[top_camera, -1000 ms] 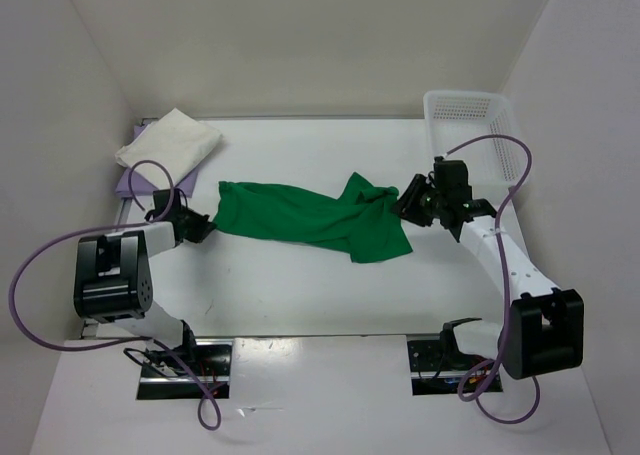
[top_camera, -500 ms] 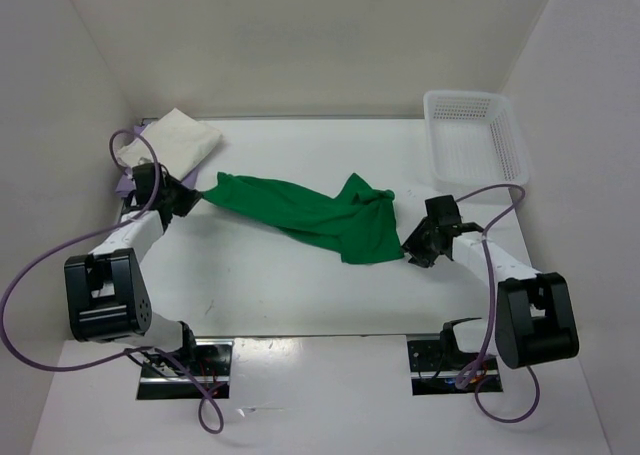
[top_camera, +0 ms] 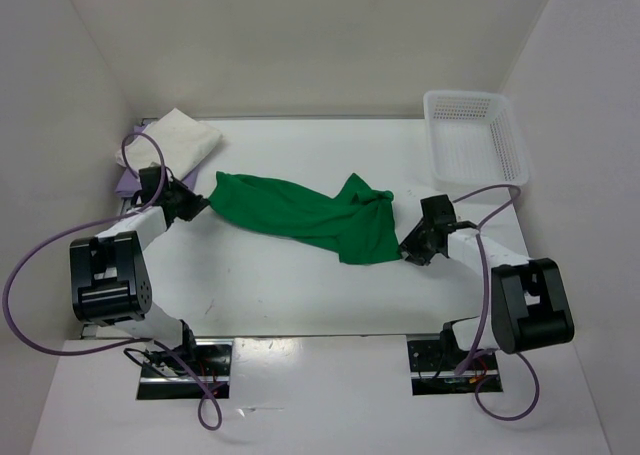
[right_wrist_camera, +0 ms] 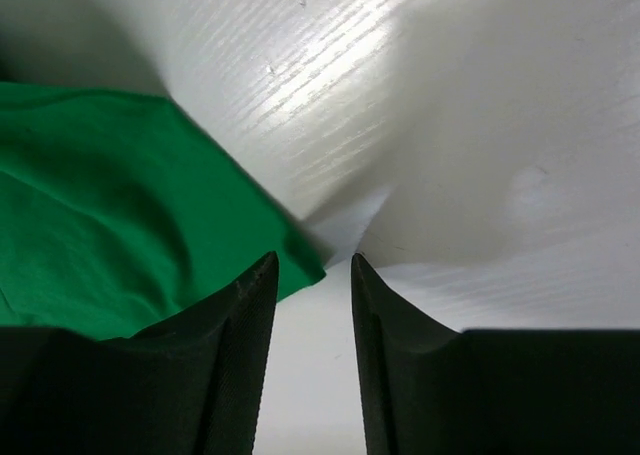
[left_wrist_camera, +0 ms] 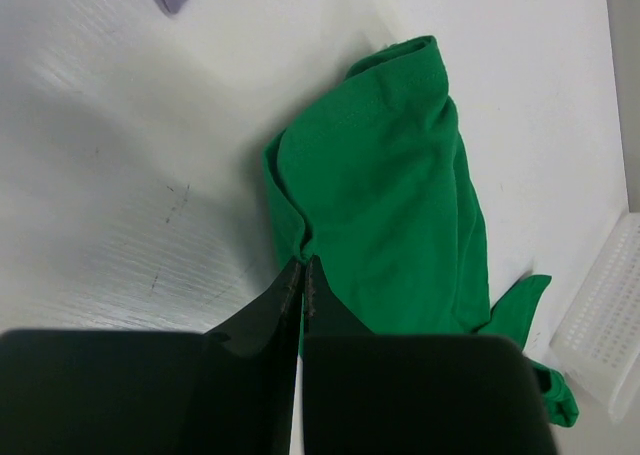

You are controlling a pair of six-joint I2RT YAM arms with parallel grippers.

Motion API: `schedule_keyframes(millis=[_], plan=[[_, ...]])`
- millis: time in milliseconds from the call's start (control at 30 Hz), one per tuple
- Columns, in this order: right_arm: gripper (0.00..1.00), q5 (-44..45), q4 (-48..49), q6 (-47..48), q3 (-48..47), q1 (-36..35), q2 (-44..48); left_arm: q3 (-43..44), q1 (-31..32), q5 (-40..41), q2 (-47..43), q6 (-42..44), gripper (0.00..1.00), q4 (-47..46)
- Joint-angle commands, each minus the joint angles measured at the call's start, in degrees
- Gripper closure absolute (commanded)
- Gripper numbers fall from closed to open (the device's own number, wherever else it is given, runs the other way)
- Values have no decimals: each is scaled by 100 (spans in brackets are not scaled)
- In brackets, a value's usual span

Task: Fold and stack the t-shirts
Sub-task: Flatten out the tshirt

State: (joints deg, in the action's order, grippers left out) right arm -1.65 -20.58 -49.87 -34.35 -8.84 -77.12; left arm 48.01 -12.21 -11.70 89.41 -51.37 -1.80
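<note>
Nearest us, the right fingers point(right_wrist_camera: 240, 315) stand parted low over the desk point(top_camera: 300, 295), with a corner of the green t-shirt point(top_camera: 300, 213) right at their gap but not gripped. The left fingers point(left_wrist_camera: 265, 315) are pinched tight on its opposite edge. It lies stretched and rumpled across mid-desk, unfolded. Far left, the cream t-shirt point(top_camera: 175, 140) sits folded on the lavender t-shirt point(top_camera: 126, 184). Two look done; the green one remains to fold and stack.
</note>
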Motion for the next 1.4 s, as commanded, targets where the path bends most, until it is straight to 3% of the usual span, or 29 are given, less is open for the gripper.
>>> schedule_keyframes(millis=[0,300,433,533,700,767,833,1000,1300,1367], plan=[[61,112,107,21,-203,-56,-329,130,-27,-174,24,-22,100,-312],[77,60,54,74,-327,-56,-549,77,-27,-174,-28,-74,100,-365],[87,-89,1,126,-380,-56,-672,77,-27,-174,-28,-74,100,-365],[100,-38,1,126,-380,-109,-673,77,-27,-226,24,-74,100,-365],[100,173,-455,74,-756,-232,229,129,77,-175,-37,127,100,-146],[100,174,-945,205,-1309,-232,565,506,384,247,-89,496,100,144],[100,288,-1263,310,-1801,-232,1047,779,701,169,-90,611,100,434],[100,489,-2342,899,-4260,-232,1253,1798,887,98,-906,611,100,1145],[100,763,-2882,1629,-9582,-232,146,4496,-105,-789,-1733,-197,100,1534],[100,710,-2961,1691,-10290,-337,-187,5135,-291,-790,-1812,-197,100,1717]])
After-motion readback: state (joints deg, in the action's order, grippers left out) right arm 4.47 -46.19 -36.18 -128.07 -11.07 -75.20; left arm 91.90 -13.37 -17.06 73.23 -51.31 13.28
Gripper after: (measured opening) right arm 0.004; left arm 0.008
